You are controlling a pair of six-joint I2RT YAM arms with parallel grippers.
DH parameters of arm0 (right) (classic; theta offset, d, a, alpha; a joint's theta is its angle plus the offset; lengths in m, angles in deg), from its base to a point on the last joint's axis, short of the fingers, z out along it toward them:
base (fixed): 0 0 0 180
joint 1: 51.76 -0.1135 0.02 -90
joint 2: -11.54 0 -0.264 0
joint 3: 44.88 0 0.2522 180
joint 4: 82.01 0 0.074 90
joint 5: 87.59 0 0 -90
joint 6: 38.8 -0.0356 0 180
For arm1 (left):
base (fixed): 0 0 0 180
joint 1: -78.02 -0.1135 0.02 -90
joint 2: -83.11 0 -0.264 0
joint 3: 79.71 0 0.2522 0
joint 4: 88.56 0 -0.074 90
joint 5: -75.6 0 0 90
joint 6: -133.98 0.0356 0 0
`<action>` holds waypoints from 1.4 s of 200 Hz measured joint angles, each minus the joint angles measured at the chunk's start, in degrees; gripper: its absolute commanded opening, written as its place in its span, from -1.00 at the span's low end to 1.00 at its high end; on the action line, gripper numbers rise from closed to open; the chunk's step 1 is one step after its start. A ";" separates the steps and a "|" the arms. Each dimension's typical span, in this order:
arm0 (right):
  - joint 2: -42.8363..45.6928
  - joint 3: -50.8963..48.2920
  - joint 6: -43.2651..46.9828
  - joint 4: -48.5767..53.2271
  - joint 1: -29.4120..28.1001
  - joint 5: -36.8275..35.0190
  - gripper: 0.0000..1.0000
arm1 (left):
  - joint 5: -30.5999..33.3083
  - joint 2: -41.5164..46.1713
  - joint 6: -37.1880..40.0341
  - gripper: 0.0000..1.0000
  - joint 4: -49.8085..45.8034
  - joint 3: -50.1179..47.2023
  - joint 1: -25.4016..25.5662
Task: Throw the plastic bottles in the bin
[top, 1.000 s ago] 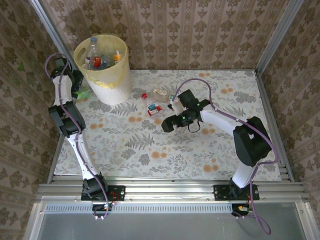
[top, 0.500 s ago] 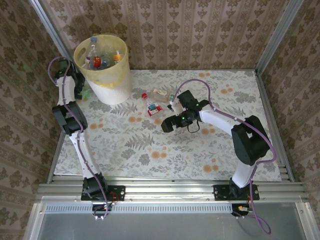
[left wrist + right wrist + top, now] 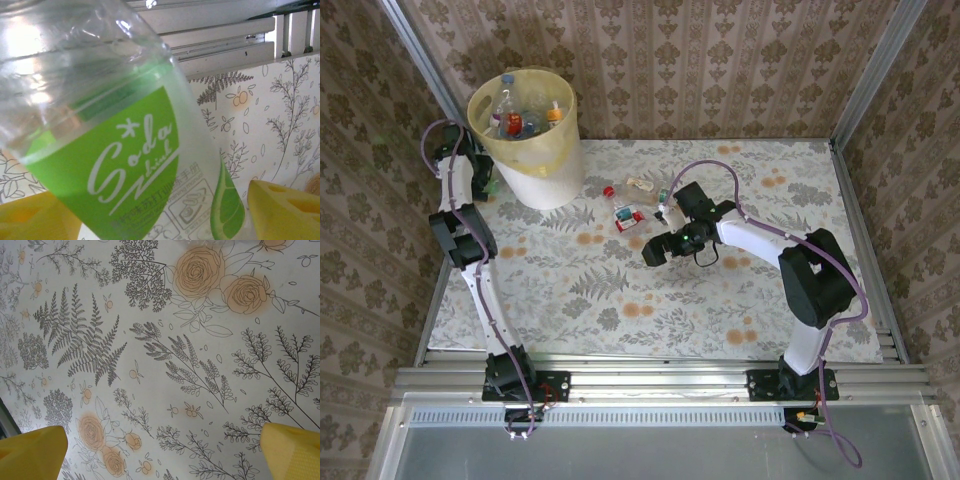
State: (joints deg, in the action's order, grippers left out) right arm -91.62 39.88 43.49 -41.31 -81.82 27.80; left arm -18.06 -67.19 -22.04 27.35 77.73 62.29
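A clear plastic bottle (image 3: 115, 150) with a green "Soda drink" label lies between the yellow fingers (image 3: 285, 210) of my left gripper (image 3: 150, 212). The jaws stand apart, and a thin strip of cloth shows beside the right finger. In the top view that gripper (image 3: 485, 182) is at the far left, beside the pale-yellow bin (image 3: 535, 165), which holds several bottles (image 3: 520, 115). My right gripper (image 3: 656, 250) hovers open over bare cloth, its fingers (image 3: 32, 452) wide apart. Near it lie a red-capped bottle (image 3: 610, 190) with a red label (image 3: 627, 216) and a clear one (image 3: 641, 184).
The table (image 3: 720, 300) wears a floral cloth. Patterned walls close in on three sides, and a metal frame rail (image 3: 220, 45) runs close behind the green-labelled bottle. The bin stands in the far left corner, tight against the left arm (image 3: 455, 225).
My left arm has moved down beside the bin, and its fingers have narrowed around the green-labelled bottle. The right arm has hardly moved.
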 measured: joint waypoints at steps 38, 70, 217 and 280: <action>0.00 -0.37 0.00 0.04 0.00 0.00 1.00 | -0.59 1.33 0.48 0.26 1.57 -4.55 0.00; 0.02 -0.57 0.00 0.02 0.00 0.00 0.97 | -1.25 6.21 1.97 0.05 4.09 -11.63 0.00; 6.91 -4.39 0.00 -0.09 -0.37 -0.33 1.00 | 4.52 52.59 13.77 -0.34 20.61 -64.08 4.15; 16.15 -8.61 0.04 -4.24 -0.70 -1.44 1.00 | 9.27 79.58 24.11 -0.43 22.38 -76.59 5.16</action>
State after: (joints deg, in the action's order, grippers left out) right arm -75.47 31.27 43.54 -45.55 -82.52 26.35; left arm -8.79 12.40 2.07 49.73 1.14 67.45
